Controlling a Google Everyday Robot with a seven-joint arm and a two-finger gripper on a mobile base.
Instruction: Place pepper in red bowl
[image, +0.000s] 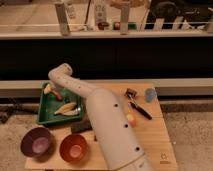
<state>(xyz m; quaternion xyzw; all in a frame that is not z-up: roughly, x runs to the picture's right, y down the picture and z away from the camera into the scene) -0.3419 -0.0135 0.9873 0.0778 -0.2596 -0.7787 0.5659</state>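
Lighting: dim, warm; your counter (150, 137) evenly lit, dark band beyond it, hand (54, 89) shaded over the far-left tray (46, 118).

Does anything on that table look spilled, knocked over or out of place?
Nothing stands out. The red bowl and purple bowl sit upright at the table's front, and food lies inside the green tray. The gripper reaches over that tray, near the pepper.

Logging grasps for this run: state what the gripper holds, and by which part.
Cannot be told. The gripper is down in the green tray, at the pepper, but the arm hides any hold.
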